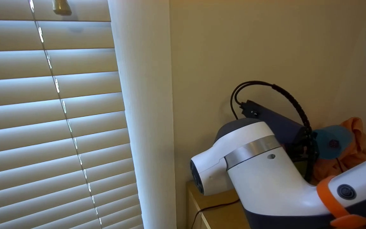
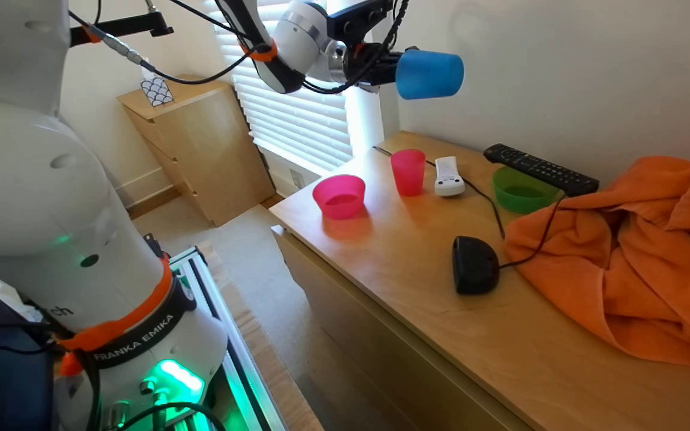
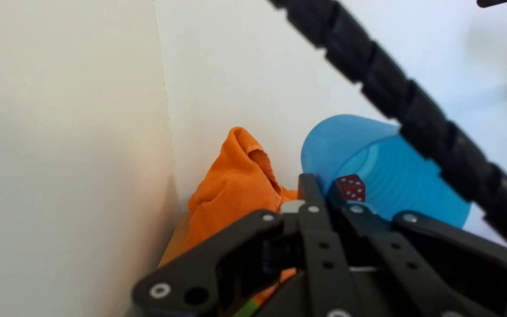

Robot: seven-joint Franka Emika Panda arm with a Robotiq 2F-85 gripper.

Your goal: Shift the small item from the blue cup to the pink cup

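The jaws pinch the blue cup (image 2: 429,75) by its wall and hold it sideways above the table (image 2: 408,257). A red die (image 3: 352,188) sits inside; whether it touches the jaws I can't quite tell. The pink cup (image 2: 408,172) stands upright near a pink bowl (image 2: 339,197).

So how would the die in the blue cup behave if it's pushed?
The die would probably slide before tumbling, since its faces look flat. It's probably light, being much smaller than the blue cup, and its straight edges suggest it's stiff.
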